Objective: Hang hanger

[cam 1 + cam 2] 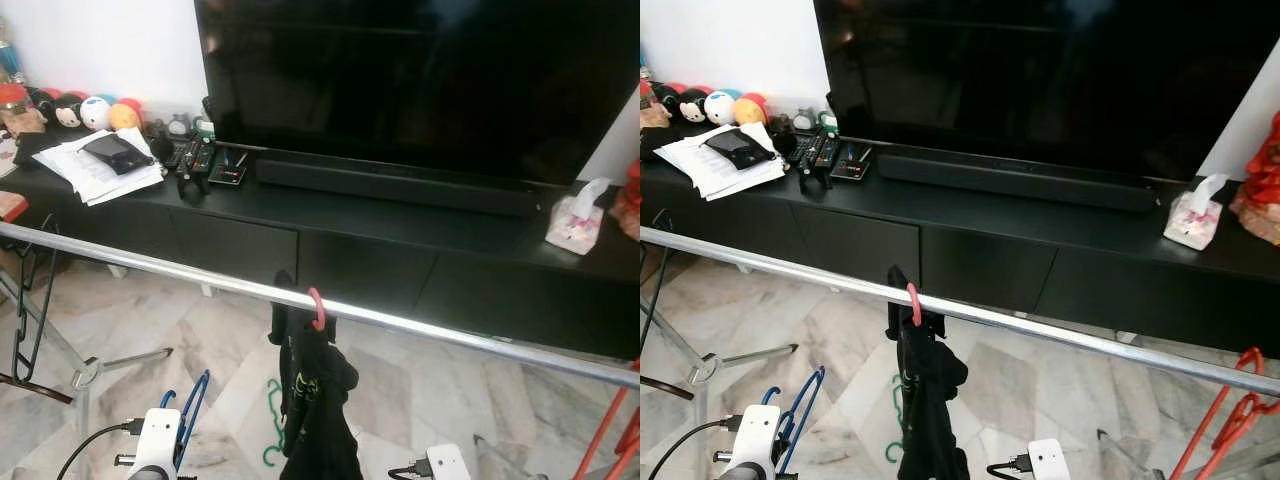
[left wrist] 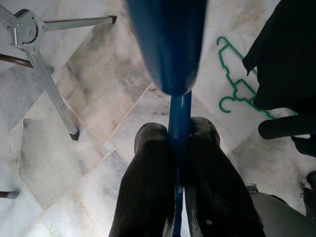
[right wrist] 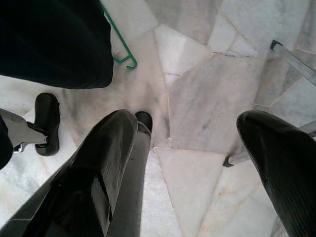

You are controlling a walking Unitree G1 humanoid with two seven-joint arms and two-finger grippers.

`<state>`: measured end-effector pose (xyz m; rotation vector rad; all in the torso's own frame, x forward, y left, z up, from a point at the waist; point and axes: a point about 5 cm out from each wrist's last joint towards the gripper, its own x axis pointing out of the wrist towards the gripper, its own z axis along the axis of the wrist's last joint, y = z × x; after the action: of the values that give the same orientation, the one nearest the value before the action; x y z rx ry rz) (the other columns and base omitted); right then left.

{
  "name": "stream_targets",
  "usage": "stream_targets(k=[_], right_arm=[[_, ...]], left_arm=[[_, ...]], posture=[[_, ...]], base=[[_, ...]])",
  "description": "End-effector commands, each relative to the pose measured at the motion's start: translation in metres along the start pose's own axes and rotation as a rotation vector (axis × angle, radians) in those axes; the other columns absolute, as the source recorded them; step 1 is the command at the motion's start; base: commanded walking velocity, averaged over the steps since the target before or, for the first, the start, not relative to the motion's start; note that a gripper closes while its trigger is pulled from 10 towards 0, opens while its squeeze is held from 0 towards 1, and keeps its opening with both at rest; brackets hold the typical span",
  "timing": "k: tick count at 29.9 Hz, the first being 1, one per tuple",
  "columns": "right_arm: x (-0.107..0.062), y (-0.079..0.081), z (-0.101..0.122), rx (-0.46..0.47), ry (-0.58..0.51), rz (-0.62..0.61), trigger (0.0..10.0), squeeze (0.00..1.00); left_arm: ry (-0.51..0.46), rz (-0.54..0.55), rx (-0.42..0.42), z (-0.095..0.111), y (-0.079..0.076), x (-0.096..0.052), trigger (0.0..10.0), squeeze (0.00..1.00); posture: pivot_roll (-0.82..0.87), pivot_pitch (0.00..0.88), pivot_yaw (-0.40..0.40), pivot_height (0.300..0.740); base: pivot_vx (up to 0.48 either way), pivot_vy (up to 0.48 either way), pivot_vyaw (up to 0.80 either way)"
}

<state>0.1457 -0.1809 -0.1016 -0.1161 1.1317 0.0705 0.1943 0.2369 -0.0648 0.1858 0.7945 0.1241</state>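
Left claw is pinching the blue hanger low at about 7 o'clock, its long axis running upright, tip toward the silver rail. Right claw is spread wide over the marble floor.

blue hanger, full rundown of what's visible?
The blue hanger looks like glossy plastic. The left gripper is shut on a thin bar of it, both fingers pressing its sides. It is held low, below the metal rail, above the marble floor. Its near part is blurred in the wrist view.
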Motion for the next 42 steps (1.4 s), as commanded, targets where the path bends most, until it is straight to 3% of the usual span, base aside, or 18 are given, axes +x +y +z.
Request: stream_targets(k=[1, 19, 27, 29, 36, 42], right_arm=[[0.000, 0.000, 0.000, 0.009, 0.004, -0.002, 10.0, 0.00], [0.000, 0.001, 0.002, 0.007, 0.002, -0.002, 10.0, 0.00], [0.000, 0.000, 0.001, 0.009, 0.005, -0.008, 10.0, 0.00], [0.000, 0.001, 0.001, 0.010, 0.006, -0.008, 10.0, 0.00], [0.000, 0.001, 0.000, 0.010, 0.007, -0.009, 10.0, 0.00], [0.000, -0.001, -0.002, 0.006, 0.011, -0.013, 10.0, 0.00]], left_arm=[[-0.009, -0.006, 0.003, 0.001, -0.001, 0.000, 10.0, 0.00], [-0.094, -0.026, 0.014, 0.021, -0.011, 0.004, 10.0, 0.00], [-0.141, -0.093, 0.073, 0.028, -0.015, 0.004, 10.0, 0.00], [-0.164, -0.159, 0.134, 0.028, -0.015, 0.002, 10.0, 0.00], [-0.254, -0.213, 0.238, 0.026, -0.008, -0.006, 10.0, 0.00], [-0.422, -0.250, 0.325, 0.035, 0.000, -0.019, 10.0, 0.00]], posture=[[0.00, 0.000, -0.047, 0.740], [0.00, 0.000, -0.050, 0.740], [0.00, 0.000, -0.046, 0.740], [0.00, 0.000, -0.046, 0.740], [0.01, 0.000, -0.045, 0.740], [0.02, 0.000, -0.050, 0.740]], base=[[0.247, 0.000, 0.00], [0.279, 0.000, 0.00], [0.031, 0.000, 0.00], [0.000, 0.000, 0.00], [0.000, 0.000, 0.00], [0.000, 0.000, 0.00]])
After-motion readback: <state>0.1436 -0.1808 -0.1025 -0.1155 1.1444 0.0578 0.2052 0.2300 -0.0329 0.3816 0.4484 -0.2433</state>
